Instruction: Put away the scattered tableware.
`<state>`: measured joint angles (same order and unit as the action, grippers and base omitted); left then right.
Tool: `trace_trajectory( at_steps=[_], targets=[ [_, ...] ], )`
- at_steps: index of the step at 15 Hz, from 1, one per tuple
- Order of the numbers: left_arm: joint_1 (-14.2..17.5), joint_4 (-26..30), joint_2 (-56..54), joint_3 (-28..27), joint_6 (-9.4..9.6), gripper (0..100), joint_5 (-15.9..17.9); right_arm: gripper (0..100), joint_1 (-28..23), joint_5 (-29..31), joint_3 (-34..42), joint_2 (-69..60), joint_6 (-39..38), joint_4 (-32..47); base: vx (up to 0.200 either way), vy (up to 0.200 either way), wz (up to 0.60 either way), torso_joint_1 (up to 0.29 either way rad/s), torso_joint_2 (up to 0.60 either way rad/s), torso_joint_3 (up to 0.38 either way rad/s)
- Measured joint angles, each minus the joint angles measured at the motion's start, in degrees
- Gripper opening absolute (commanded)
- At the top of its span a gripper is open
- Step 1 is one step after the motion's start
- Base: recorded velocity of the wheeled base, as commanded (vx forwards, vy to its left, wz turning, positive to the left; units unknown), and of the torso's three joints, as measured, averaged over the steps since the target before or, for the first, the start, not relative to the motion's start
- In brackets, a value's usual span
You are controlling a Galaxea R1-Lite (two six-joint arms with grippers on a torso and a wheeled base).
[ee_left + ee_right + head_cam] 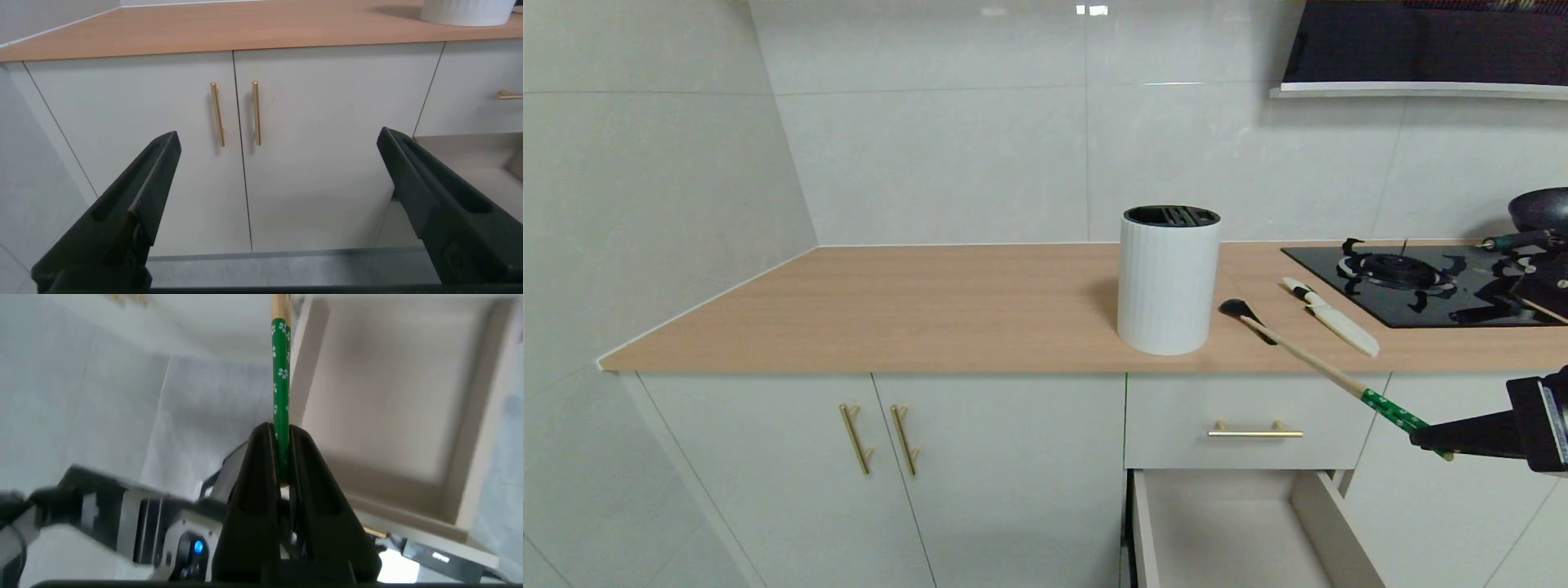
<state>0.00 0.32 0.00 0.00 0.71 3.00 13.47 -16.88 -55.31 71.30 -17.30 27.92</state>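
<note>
The right gripper point(1423, 438) is clamped on the green tip of a pair of long wooden chopsticks point(1307, 355), out past the front edge of the bench point(931, 310). The chopsticks slant up and back over that edge, their far ends near a black utensil that lies beside the white slotted holder point(1168, 282), which stands near the front edge. I cannot tell whether the far ends touch the bench. A white knife point(1331, 317) lies by the front edge between the holder and the hob point(1405, 278).

The grip sits at the very end of the long chopsticks, so they could pivot or slip between the fingers when swung. Their far ends could also knock the holder or sweep the knife off the edge. A drop would likely land in or beside the open drawer point(1141, 523) below.

The right wrist view shows the pinch up close: right gripper point(282, 441) shut tight on the chopsticks point(280, 367), with the drawer point(392, 400) beyond. The left wrist view shows the left gripper point(278, 212) empty, fingers spread wide, low before the cabinet doors point(237, 163).
</note>
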Motion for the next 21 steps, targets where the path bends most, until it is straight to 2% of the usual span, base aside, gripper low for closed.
trace_trajectory(
  at_steps=[8, 21],
  targets=[
    [0.0, 0.0, 0.0, 0.0, 0.00, 100, 0.0, 0, 0.6, -0.5, 1.9, 2.0, 1.8, -0.5, 0.000, 0.000, 0.00, -0.016, 0.04, 0.024],
    [0.0, 0.0, 0.0, 0.0, 0.00, 100, 0.0, 0, 3.1, -0.5, 3.2, 3.4, 1.9, -0.5, 0.000, 0.000, 0.00, -0.167, 0.45, 0.276]
  ],
)
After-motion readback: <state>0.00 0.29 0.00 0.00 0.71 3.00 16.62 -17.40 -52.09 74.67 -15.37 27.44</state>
